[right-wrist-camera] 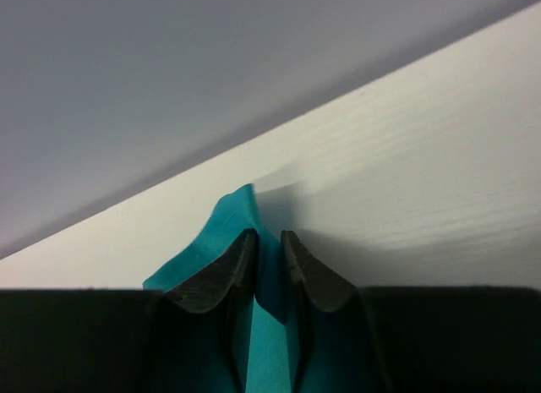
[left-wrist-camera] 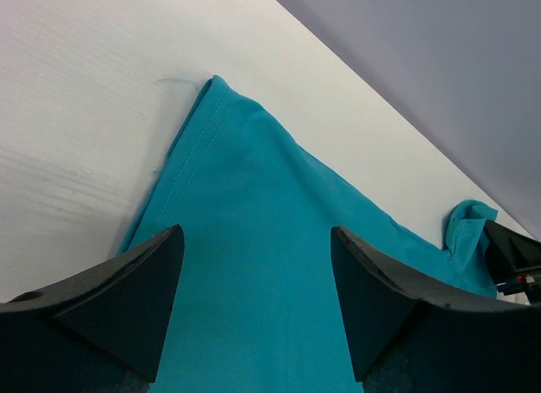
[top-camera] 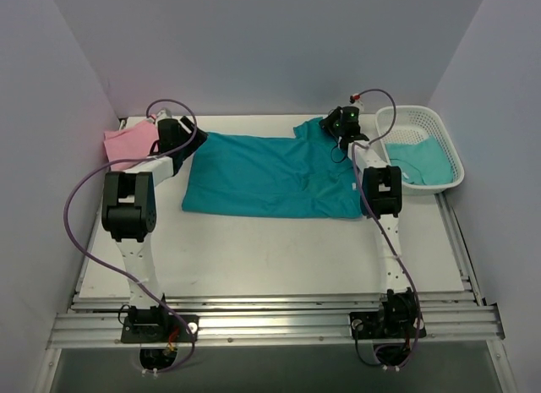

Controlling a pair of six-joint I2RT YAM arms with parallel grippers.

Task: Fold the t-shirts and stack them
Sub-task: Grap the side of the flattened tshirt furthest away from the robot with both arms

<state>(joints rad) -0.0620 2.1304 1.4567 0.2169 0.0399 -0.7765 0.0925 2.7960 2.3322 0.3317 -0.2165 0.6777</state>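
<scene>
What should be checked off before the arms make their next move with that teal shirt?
1. Right gripper pinching a far corner of the teal shirt: ok, cloth sits between its closed fingers.
2. Left gripper gripping the other far corner: not ok, it is open over the cloth.
3. Left fingers touching the cloth: cannot tell.
4. Shirt spread flat: ok, only light wrinkles.
5. Bare table in front of the shirt: ok.
6. Pink shirt and basket off the teal shirt: ok.

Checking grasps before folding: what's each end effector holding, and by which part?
Right end effector pinches the spread teal t-shirt at its far right corner; left end effector holds nothing.
</scene>
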